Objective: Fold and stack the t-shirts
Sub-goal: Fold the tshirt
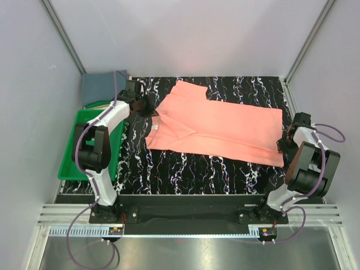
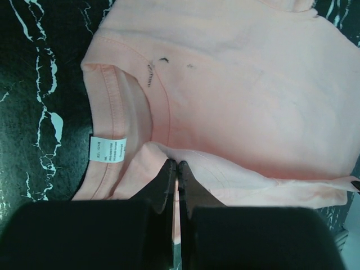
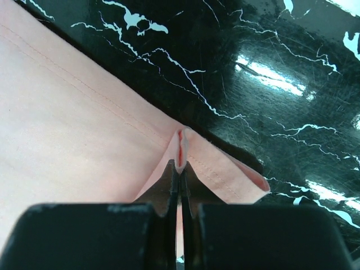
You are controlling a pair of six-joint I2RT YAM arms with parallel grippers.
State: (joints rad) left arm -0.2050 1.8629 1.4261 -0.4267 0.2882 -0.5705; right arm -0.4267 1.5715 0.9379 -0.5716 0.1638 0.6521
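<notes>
With left gripper [image 2: 175,164] and right gripper [image 3: 180,163] clenched on neck end and hem of the pink shirt [image 1: 219,126], lift evenly, keeping taut.

Your left arm [image 1: 104,126] and right arm [image 1: 306,160], seen from above: smooth white shells over chunky black joints, each trailed by a looping purple cable [image 1: 116,84] and rooted in a black base [image 1: 107,214] bolted to a dark mounting plate [image 1: 185,211]. A small board [image 1: 115,229] with orange markings sits in front of each base. Close up, your left gripper [image 2: 175,166] shows two black fingers [image 2: 160,191] tapering to thin tips from a wide, blocky black body; your right gripper [image 3: 180,164] looks the same, its top edge flecked with pale scuffs
</notes>
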